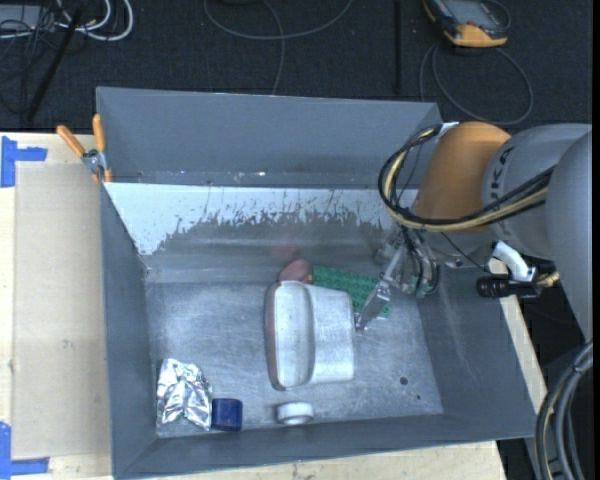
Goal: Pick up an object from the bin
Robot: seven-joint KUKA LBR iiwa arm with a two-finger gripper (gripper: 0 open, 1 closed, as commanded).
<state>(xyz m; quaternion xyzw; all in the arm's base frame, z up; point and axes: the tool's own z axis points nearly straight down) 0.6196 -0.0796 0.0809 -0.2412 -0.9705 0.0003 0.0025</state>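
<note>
scuffed metal bin [180,308]; crinkled foil [183,395]

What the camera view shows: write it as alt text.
The gripper is low in the grey bin, at a green flat thing beside a white container. Crumpled foil, a blue block and a white cap lie along the front.

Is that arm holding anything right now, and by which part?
Cannot be told. The gripper sits at the right end of a flat green thing beside the white tub, but no clear hold shows.
</note>
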